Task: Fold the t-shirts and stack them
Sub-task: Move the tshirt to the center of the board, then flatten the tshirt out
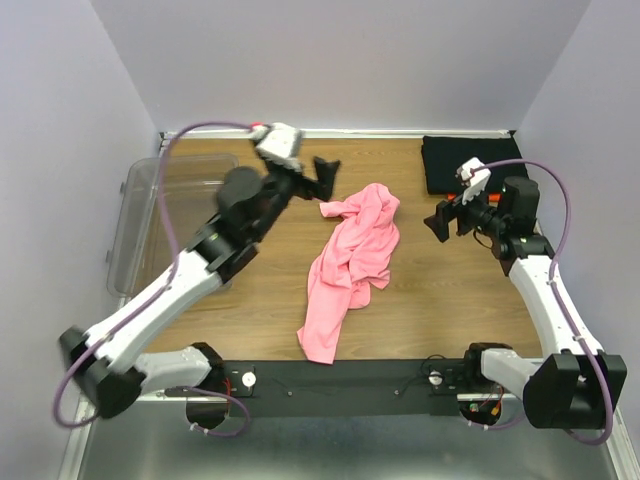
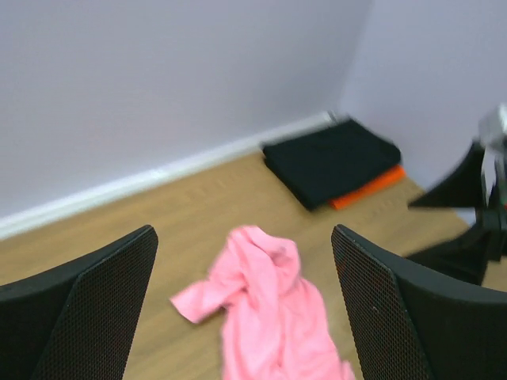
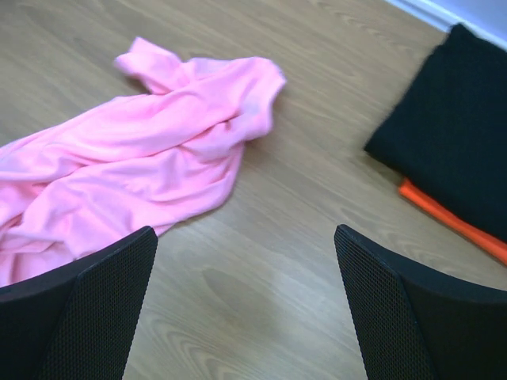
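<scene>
Top external: pink t-shirt [image 1: 350,262] crumpled on wood-grain table [image 1: 440,310]; walls [image 1: 350,60] perhaps lilac.

I can't read any text, label, brand, number or sign in any of my three views.
</scene>
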You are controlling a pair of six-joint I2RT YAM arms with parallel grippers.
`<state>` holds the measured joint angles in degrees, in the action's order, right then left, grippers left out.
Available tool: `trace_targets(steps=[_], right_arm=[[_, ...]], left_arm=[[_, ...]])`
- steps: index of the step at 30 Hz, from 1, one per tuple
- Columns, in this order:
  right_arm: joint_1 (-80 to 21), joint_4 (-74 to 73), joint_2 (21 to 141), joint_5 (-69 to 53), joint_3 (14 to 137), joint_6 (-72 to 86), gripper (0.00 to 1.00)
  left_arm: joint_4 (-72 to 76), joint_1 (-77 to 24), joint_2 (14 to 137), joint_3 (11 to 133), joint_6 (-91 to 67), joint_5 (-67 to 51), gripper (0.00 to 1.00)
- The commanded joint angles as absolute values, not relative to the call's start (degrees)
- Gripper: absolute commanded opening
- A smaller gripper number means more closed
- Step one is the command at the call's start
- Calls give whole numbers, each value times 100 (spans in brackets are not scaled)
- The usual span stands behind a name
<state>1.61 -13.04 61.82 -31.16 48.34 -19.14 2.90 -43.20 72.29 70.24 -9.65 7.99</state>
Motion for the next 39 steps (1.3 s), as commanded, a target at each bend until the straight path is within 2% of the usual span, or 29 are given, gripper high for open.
trace_targets(steps=[1,10,17,22,29,32,35,39], right_arm=[[185,-1617,6415,-4068,4887,-1978,100],[185,-1924,7171,-5484,4975,-1828,100],[176,-1916,7716,-5187,5018,-1793,100],[176,-1907,8050,-4878,5080,-1767,100],[9,-1934,8534,-5062,5291,-1661,99],[-498,-1986,8376,-5098,5300,-1784,98],[-1106,-1969,8323,-4721,5422,-1907,98],[-1239,-1740,8989,-2562,6326,-1145,97]], left_arm=[[1010,-4280,6005,6289,-44,2099,98],[1116,-4254,4457,4132,-193,2083,98],[1423,-4307,4078,3429,-983,1961,98],[1153,-4315,4148,3401,-1292,1522,98],[-228,-4315,4579,4271,-1457,933,98],[-396,-4315,4763,4035,-2089,257,92],[-247,-4315,4746,3552,-2846,-430,85],[114,-4333,4465,2963,-3348,-931,83]])
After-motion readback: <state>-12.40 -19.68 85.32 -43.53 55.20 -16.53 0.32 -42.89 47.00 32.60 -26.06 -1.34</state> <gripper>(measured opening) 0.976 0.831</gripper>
